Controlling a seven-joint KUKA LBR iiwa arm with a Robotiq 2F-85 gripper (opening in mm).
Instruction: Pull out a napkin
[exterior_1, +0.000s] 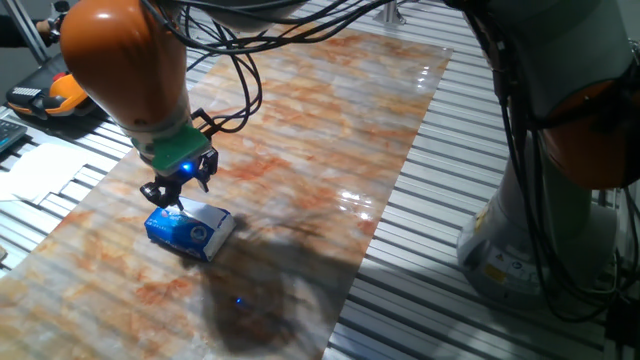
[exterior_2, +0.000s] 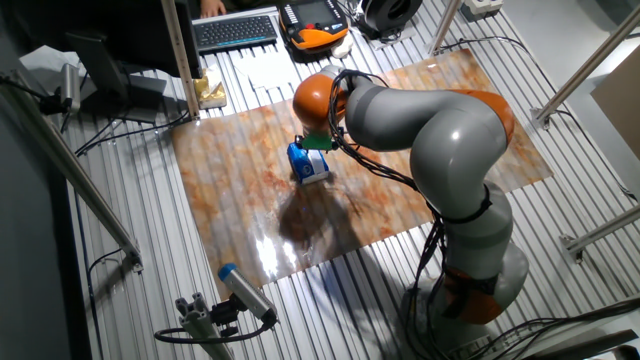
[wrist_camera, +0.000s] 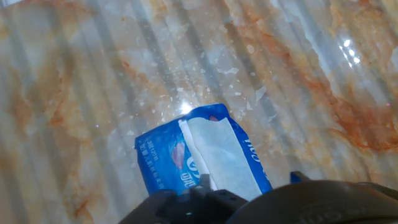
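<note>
A blue-and-white tissue packet (exterior_1: 190, 232) lies on the marbled board; it also shows in the other fixed view (exterior_2: 311, 165) and fills the lower middle of the hand view (wrist_camera: 165, 165). A white strip of napkin (wrist_camera: 221, 155) runs along the packet's top opening. My gripper (exterior_1: 176, 200) is right over the packet's left end, under the orange wrist. In the hand view its dark fingertips (wrist_camera: 202, 190) are over the near end of the white strip, still apart but closing. The grip point itself is partly hidden by the hand.
The marbled orange-grey board (exterior_1: 330, 130) lies on a slatted metal table. White paper sheets (exterior_1: 40, 170) and an orange-black handset (exterior_1: 50, 98) lie off the board's left edge. The robot's grey base (exterior_1: 545, 190) stands to the right. A keyboard (exterior_2: 235, 30) sits at the far side.
</note>
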